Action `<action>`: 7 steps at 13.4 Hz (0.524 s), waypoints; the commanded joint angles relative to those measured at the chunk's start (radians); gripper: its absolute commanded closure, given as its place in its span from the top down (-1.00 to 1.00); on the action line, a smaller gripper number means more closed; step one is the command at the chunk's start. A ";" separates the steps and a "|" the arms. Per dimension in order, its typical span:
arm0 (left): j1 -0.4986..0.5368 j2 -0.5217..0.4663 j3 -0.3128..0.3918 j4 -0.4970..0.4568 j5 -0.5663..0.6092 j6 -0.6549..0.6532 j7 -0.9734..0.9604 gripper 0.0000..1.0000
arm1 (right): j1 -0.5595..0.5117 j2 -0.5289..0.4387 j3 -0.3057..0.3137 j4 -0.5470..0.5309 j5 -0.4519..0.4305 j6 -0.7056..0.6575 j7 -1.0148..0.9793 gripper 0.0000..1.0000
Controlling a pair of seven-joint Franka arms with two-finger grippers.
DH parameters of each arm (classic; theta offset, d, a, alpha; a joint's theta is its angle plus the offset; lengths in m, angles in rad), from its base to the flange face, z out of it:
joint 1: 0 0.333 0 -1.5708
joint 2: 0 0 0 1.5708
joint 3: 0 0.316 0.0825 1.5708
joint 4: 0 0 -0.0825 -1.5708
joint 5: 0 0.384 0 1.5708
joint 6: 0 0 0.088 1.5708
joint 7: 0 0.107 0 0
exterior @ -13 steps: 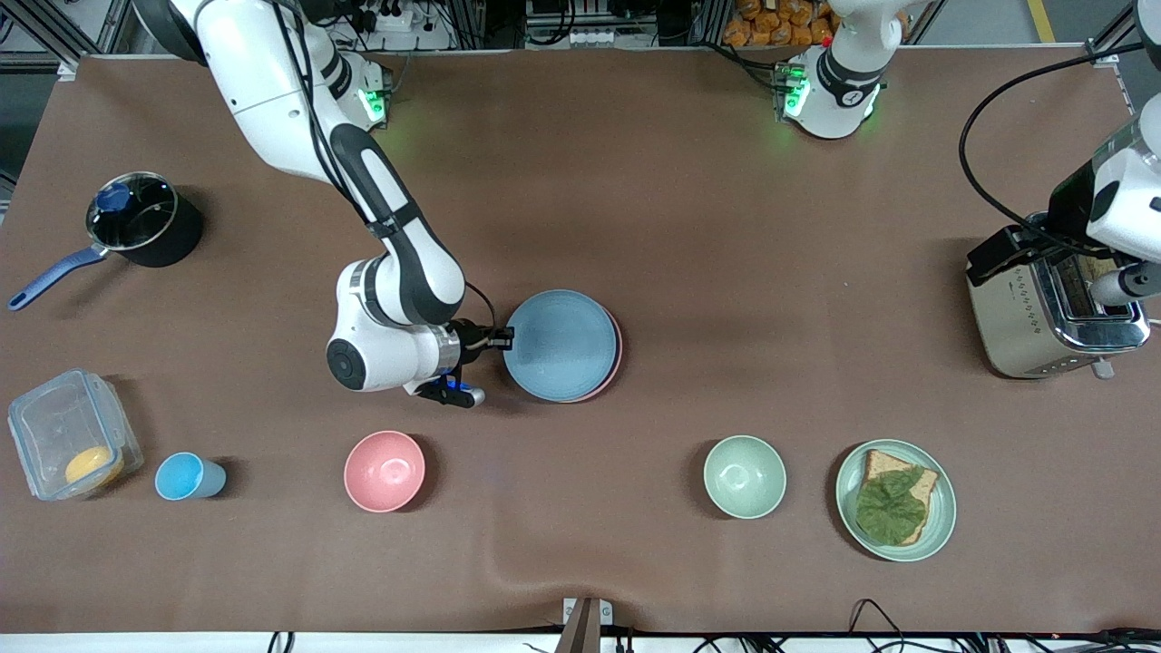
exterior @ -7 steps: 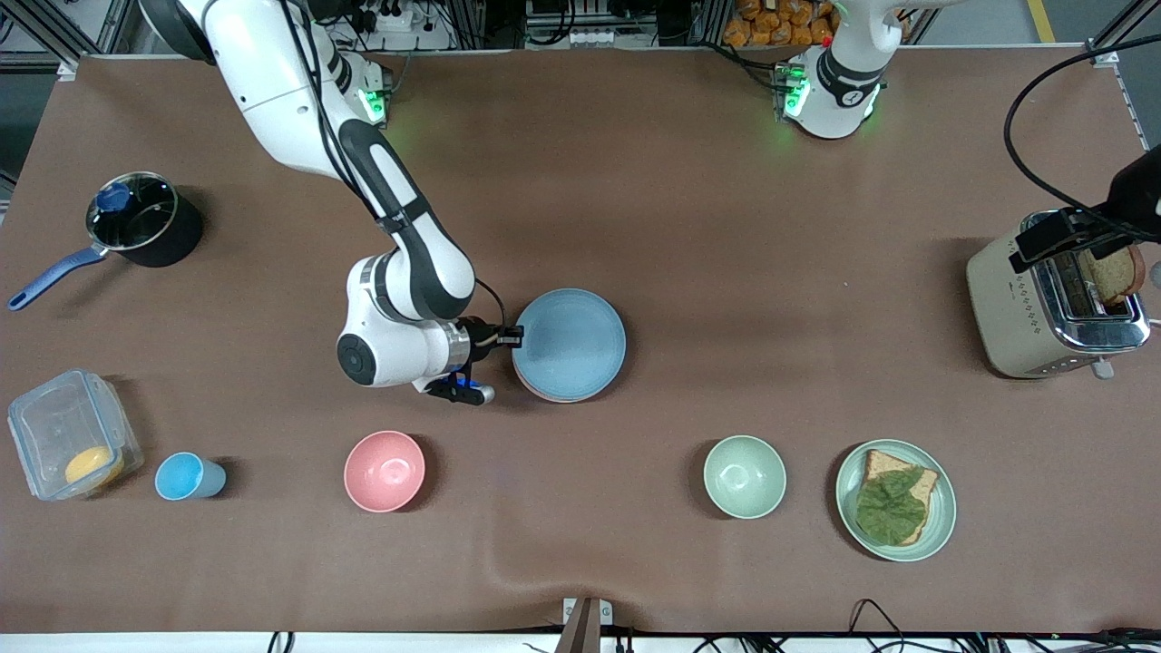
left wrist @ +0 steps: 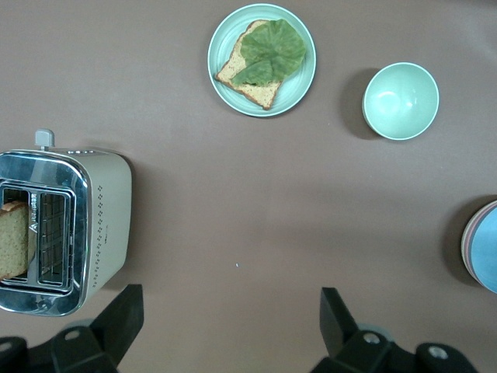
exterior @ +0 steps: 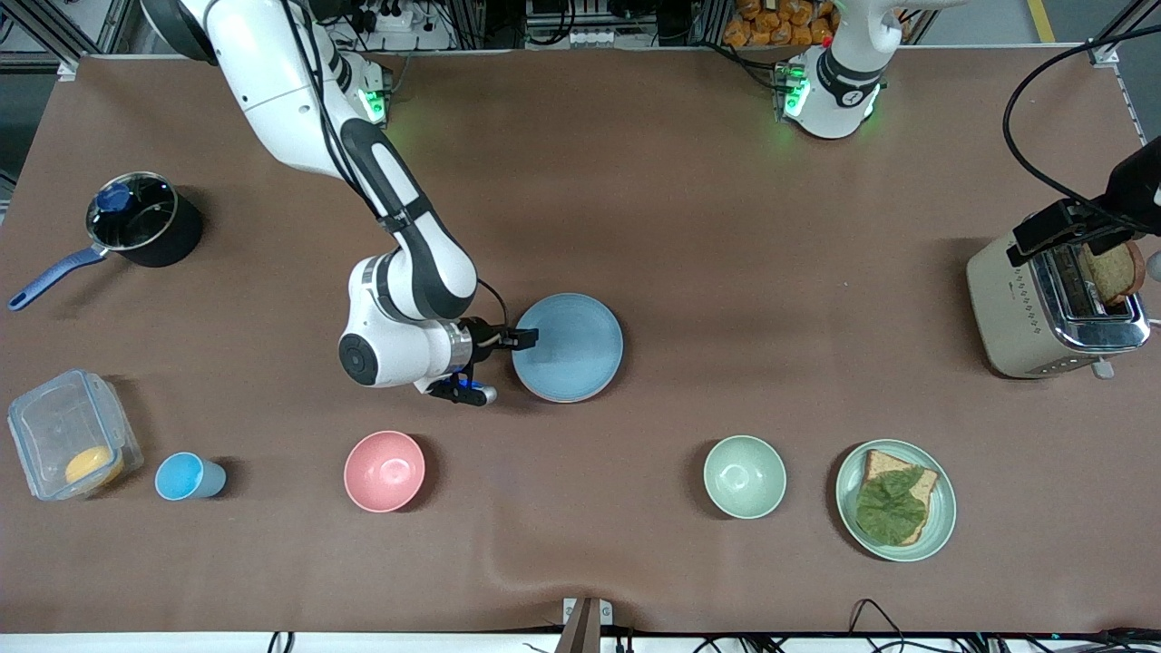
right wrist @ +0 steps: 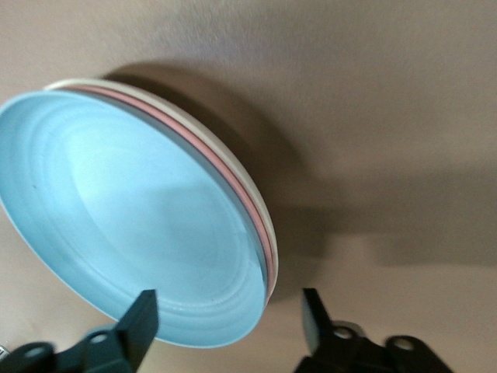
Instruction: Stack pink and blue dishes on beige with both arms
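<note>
The blue plate [exterior: 568,347] lies on top of a stack in the middle of the table. In the right wrist view its blue inside [right wrist: 140,233] sits over the thin pink rim [right wrist: 227,169] and the beige rim [right wrist: 260,208] beneath. My right gripper [right wrist: 227,307] is open at the stack's edge toward the right arm's end, one finger over the blue plate and one outside the rim, holding nothing. My left gripper [left wrist: 229,318] hangs open and empty over bare table beside the toaster. The stack's edge [left wrist: 488,250] shows in the left wrist view.
A toaster [exterior: 1043,308] with a bread slice stands at the left arm's end. Nearer the camera are a green plate with bread and lettuce [exterior: 943,508], a green bowl [exterior: 745,476], a pink bowl [exterior: 384,471], a blue cup [exterior: 186,476] and a clear container [exterior: 63,426]. A black saucepan [exterior: 145,227] stands farther back.
The blue plate has come down square onto the pink one, covering it. My right gripper has opened and let go of it. The left arm has drawn back over the toaster.
</note>
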 commanded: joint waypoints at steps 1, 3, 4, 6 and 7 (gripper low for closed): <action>-0.021 -0.020 0.018 -0.006 -0.018 -0.021 0.015 1.00 | -0.040 -0.015 -0.019 0.021 0.004 -0.073 -0.002 1.00; -0.051 -0.023 0.046 -0.003 -0.018 -0.022 0.015 1.00 | -0.092 -0.030 -0.064 0.062 -0.031 -0.203 -0.005 1.00; -0.056 -0.028 0.049 -0.003 -0.018 -0.030 0.015 1.00 | -0.115 -0.032 -0.090 0.098 -0.077 -0.269 -0.005 1.00; -0.061 -0.035 0.051 -0.007 -0.017 -0.047 0.017 1.00 | -0.161 -0.053 -0.134 0.138 -0.198 -0.364 -0.022 1.00; -0.061 -0.037 0.051 -0.013 -0.017 -0.061 0.015 1.00 | -0.194 -0.074 -0.147 0.138 -0.232 -0.374 -0.054 1.00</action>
